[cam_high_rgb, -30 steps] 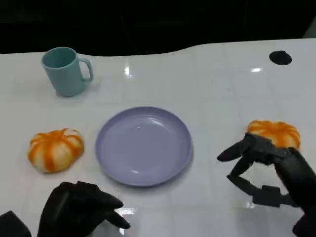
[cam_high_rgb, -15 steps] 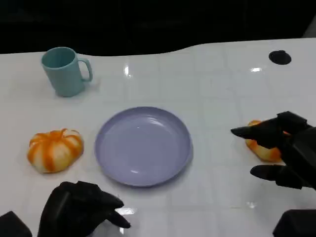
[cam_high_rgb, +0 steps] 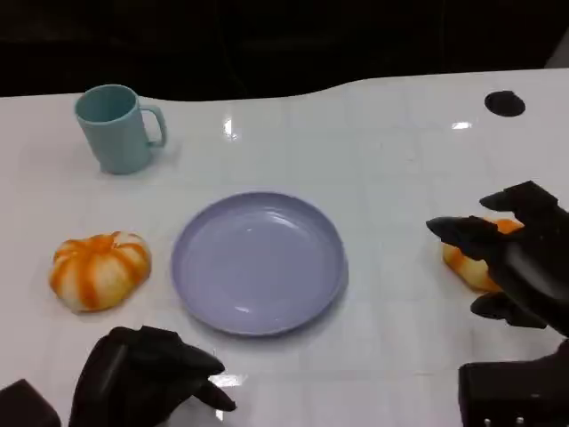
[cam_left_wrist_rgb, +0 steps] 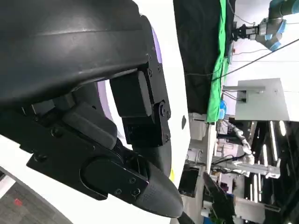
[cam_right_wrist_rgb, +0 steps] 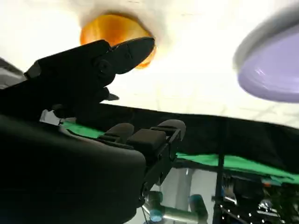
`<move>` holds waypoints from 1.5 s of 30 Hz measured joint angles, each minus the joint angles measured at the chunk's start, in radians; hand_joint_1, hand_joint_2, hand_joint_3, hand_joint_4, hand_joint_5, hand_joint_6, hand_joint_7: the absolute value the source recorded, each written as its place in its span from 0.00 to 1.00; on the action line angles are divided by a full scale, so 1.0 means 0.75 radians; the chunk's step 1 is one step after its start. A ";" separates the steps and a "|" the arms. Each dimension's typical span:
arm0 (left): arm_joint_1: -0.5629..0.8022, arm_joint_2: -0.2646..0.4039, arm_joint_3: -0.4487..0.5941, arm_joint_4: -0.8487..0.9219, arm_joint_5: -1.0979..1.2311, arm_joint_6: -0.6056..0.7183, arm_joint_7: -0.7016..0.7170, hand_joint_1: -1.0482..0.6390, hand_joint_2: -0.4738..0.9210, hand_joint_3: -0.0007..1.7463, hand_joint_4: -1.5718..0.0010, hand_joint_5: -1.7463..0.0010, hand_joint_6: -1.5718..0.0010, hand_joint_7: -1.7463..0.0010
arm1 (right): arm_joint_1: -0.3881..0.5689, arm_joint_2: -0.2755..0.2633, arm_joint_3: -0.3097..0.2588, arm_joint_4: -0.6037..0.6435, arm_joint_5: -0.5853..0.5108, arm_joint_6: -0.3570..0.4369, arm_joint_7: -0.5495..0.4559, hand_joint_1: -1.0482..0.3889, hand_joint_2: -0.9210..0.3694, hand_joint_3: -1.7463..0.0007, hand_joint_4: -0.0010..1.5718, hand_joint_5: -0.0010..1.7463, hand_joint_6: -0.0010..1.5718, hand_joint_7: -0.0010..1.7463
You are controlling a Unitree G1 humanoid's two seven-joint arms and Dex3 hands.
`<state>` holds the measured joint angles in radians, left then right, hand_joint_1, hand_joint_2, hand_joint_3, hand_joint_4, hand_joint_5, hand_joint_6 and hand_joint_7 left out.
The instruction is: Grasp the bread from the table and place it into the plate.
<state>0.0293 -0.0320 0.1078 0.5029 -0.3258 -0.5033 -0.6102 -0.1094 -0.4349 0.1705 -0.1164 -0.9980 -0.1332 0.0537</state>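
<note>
Two bread rolls lie on the white worktop; the right hand, fingers spread, straddles one bread right of the plate. Close evenly before lifting.

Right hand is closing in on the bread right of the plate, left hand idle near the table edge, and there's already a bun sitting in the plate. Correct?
Not quite: in the head view the plate holds nothing. The second bun lies on the table to the plate's left, apart from it. The rest stands: the right hand reaches over the bread right of the plate, and the left hand rests near the table's front edge.
</note>
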 measured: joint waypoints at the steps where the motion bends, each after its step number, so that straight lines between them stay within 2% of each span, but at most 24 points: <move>1: 0.000 0.000 0.000 0.000 0.000 0.000 0.000 0.00 0.90 0.00 0.00 0.79 0.00 0.93 | -0.016 0.000 0.013 0.017 -0.012 0.007 -0.002 0.43 0.16 1.00 0.02 0.38 0.28 0.02; 5: 0.000 -0.002 0.000 -0.004 0.000 0.001 0.000 0.00 0.90 0.00 0.00 0.80 0.00 0.94 | -0.070 -0.001 0.059 0.096 -0.044 0.043 -0.006 0.45 0.15 1.00 0.03 0.35 0.28 0.02; 12: 0.002 -0.003 0.000 -0.009 0.002 0.003 0.006 0.00 0.90 0.00 0.00 0.79 0.00 0.93 | -0.155 -0.007 0.139 0.281 -0.072 0.091 -0.044 0.44 0.13 1.00 0.10 0.24 0.29 0.00; 22: 0.003 -0.003 -0.001 -0.012 0.003 0.003 0.009 0.00 0.90 0.00 0.00 0.79 0.00 0.93 | -0.266 -0.008 0.221 0.555 -0.085 0.127 -0.157 0.45 0.12 1.00 0.11 0.19 0.27 0.00; 35: 0.003 -0.003 0.001 -0.009 0.002 0.003 0.009 0.00 0.89 0.00 0.00 0.79 0.00 0.93 | -0.388 0.001 0.309 0.822 -0.032 0.146 -0.255 0.46 0.09 0.99 0.17 0.12 0.27 0.00; 38: 0.003 -0.002 0.001 -0.009 0.002 0.004 0.009 0.00 0.90 0.00 0.00 0.79 0.00 0.93 | -0.422 0.016 0.324 0.904 -0.002 0.131 -0.299 0.53 0.06 1.00 0.32 0.09 0.32 0.01; 40: 0.003 -0.002 0.001 -0.009 0.003 0.004 0.009 0.00 0.90 0.00 0.00 0.79 0.00 0.93 | -0.444 0.025 0.327 0.965 0.032 0.089 -0.350 0.58 0.05 1.00 0.54 0.09 0.42 0.02; 42: 0.003 -0.002 0.001 -0.009 0.003 0.004 0.009 0.00 0.90 0.00 0.00 0.79 0.00 0.93 | -0.467 0.032 0.333 1.037 0.064 0.038 -0.414 0.63 0.06 1.00 0.70 0.17 0.56 0.04; 43: 0.003 -0.002 0.001 -0.009 0.003 0.004 0.009 0.00 0.90 0.00 0.00 0.79 0.00 0.93 | -0.481 0.035 0.335 1.075 0.076 0.007 -0.457 0.65 0.06 1.00 0.70 0.30 0.66 0.03; 45: 0.003 -0.003 0.000 -0.010 0.003 0.004 0.009 0.00 0.90 0.00 0.00 0.79 0.00 0.93 | -0.513 0.039 0.342 1.149 0.100 -0.052 -0.538 0.66 0.08 1.00 0.70 0.38 0.76 0.04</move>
<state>0.0319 -0.0339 0.1080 0.4954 -0.3238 -0.5001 -0.6032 -0.4942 -0.4054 0.4268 0.7455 -0.9227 -0.1724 -0.3500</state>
